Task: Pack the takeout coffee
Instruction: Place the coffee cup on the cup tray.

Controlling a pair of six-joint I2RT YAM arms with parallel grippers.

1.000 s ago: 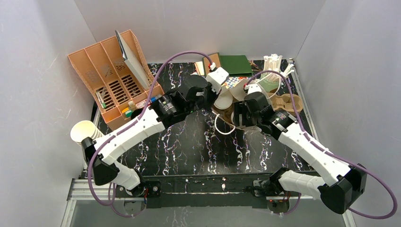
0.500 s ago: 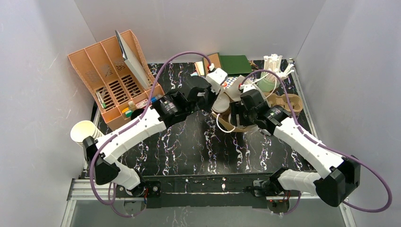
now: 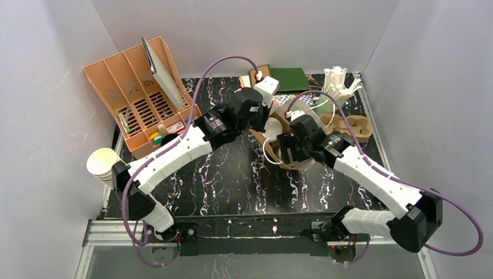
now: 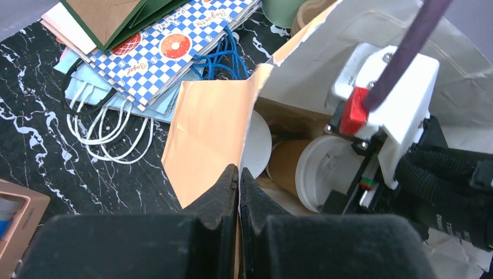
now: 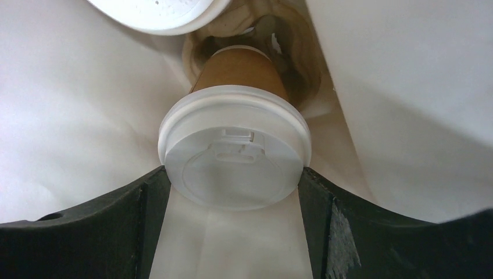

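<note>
A takeout coffee cup (image 5: 235,139), tan with a white lid, is inside the paper bag (image 5: 70,116). My right gripper (image 5: 234,181) is shut on it, a finger pressing each side of the lid. A second white lid (image 5: 157,9) shows above it in the bag. My left gripper (image 4: 239,174) is shut on the bag's brown rim (image 4: 209,128), holding the mouth apart. Through that mouth I see a lidded cup (image 4: 317,174) and another lid (image 4: 258,145). From above, both grippers meet at the bag (image 3: 293,161) mid-table, left gripper (image 3: 263,119), right gripper (image 3: 286,148).
An orange desk organiser (image 3: 139,99) stands back left, and a stack of cream cups (image 3: 102,163) at the left edge. A pulp cup carrier (image 3: 349,125), white cutlery (image 3: 337,78) and flat paper bags (image 3: 289,78) lie at the back right. Checkered bags (image 4: 174,40) and light blue ones with white cord handles (image 4: 110,128) lie beside the bag.
My right arm has pushed left and deeper into the bag with the cup. My left arm has barely moved and still holds the bag's rim.
</note>
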